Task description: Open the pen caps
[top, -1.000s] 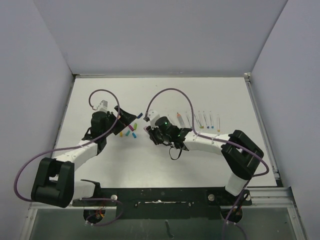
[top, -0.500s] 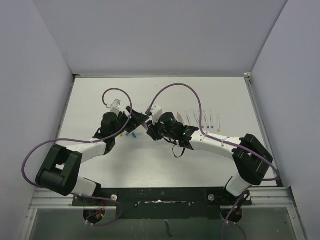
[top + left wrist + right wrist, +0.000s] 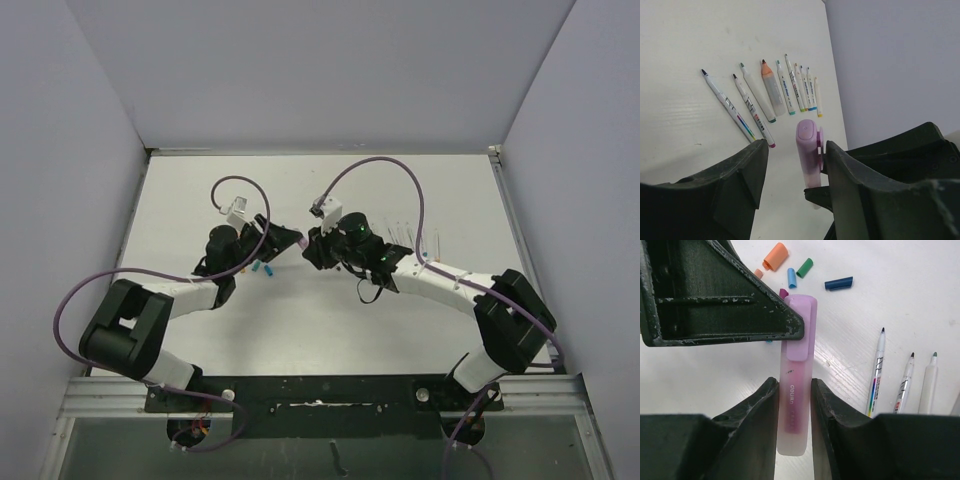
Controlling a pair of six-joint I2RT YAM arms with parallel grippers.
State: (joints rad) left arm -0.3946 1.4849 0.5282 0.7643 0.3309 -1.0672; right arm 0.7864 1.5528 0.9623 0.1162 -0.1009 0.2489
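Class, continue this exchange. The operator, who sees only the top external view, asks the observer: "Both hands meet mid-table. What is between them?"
Observer: A pink highlighter. The right hand clamps its barrel.
Operator: Is its cap on?
Observer: Yes. The lilac cap is on and sits inside the open left hand, with a gap on one side.
Operator: And the other pens?
Observer: The pens lie in a row with bare tips. The loose caps lie apart from them.
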